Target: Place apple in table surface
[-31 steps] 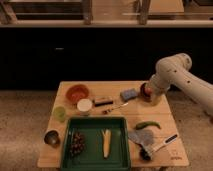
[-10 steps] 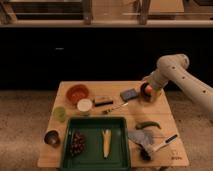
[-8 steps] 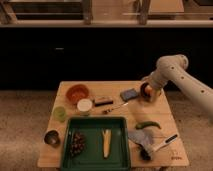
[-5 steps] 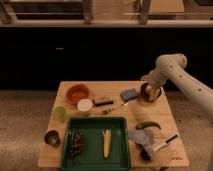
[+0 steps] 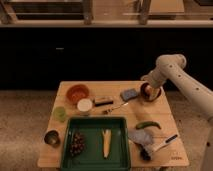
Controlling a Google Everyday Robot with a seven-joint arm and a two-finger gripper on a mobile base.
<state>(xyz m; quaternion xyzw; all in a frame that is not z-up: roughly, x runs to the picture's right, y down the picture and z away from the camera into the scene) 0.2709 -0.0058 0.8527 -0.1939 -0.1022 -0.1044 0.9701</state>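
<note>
The apple (image 5: 147,91), small and reddish-orange, sits at the back right of the light wooden table surface (image 5: 125,113). My gripper (image 5: 150,93) hangs right over it at the end of the white arm that reaches in from the right. Its fingers stand open above the fruit, whose upper part they partly hide. The apple looks to be resting in a dark bowl rather than lifted.
A blue sponge (image 5: 129,94) lies just left of the apple. An orange bowl (image 5: 77,93), white bowl (image 5: 84,105), green cup (image 5: 60,114) and metal cup (image 5: 52,138) stand at the left. The green tray (image 5: 95,120) holds corn and grapes. A green vegetable (image 5: 148,124), cloth and brush lie front right.
The arm has come slightly down and across from its higher pose seconds ago. The apple stays in the same spot on the table.
</note>
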